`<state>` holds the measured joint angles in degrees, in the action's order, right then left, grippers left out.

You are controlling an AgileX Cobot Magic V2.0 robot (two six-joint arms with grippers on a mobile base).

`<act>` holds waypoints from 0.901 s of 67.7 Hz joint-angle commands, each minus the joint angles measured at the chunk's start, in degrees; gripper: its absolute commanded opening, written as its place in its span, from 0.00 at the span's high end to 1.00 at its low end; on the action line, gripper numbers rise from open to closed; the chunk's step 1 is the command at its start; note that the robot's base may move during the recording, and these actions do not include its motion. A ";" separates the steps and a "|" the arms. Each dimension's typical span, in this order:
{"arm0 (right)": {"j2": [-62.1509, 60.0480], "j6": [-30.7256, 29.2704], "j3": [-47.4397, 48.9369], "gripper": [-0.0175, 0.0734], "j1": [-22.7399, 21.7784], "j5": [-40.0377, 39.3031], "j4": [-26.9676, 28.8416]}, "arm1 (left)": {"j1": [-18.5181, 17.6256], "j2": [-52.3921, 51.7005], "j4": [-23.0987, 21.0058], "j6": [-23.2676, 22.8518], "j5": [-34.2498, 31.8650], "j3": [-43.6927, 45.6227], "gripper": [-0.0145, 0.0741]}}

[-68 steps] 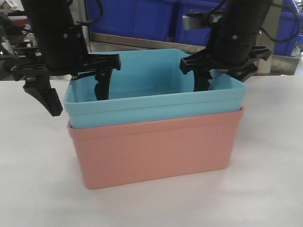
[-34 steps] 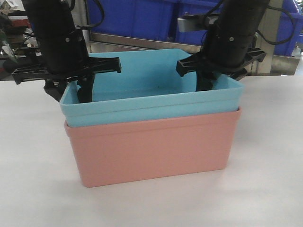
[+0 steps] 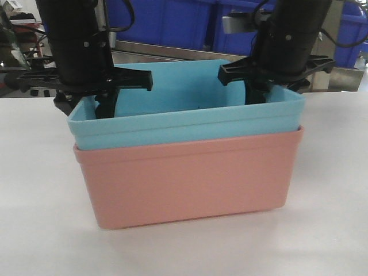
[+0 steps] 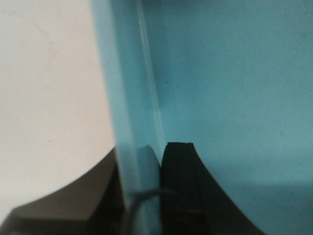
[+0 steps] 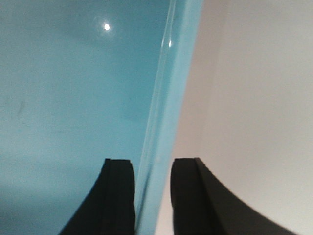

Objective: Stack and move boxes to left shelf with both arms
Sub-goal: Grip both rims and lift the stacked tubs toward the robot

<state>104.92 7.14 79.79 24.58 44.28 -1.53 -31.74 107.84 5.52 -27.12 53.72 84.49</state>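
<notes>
your left gripper (image 4: 144, 149) pinches one wall of the blue bin (image 3: 184, 123); the right gripper (image 5: 151, 160) straddles the opposite wall, clamped or not i can't tell. the plastic looks light, slick and bendy, so hold at the rim.

the top box (image 3: 184, 123) is light blue and plain all over, with one tiny dark speck inside. the bottom box (image 3: 184, 178) is salmon pink and plain too. the table (image 3: 46, 230) is white. the left gripper (image 4: 142, 152) and right gripper (image 5: 152, 166) are black. the big crates (image 3: 172, 23) are dark blue. the metal bar (image 3: 172, 52) is shiny grey.
</notes>
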 commanded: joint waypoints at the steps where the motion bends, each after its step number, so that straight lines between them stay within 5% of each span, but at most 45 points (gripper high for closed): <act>1: -6.08 1.70 1.79 0.77 -0.40 -3.24 -0.78 | -1.63 -5.61 1.06 0.57 0.15 1.58 0.84; 19: -15.28 1.72 -5.11 0.77 -0.40 -5.14 -0.78 | -1.77 -11.54 1.57 0.49 -0.32 -1.87 0.84; 61: -33.94 2.13 -17.56 0.77 2.09 -10.23 0.25 | -3.38 -36.82 3.03 0.49 -15.53 -24.30 0.84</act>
<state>74.62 9.02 61.49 27.16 38.80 4.66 -35.33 75.72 3.98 -28.63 40.13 59.82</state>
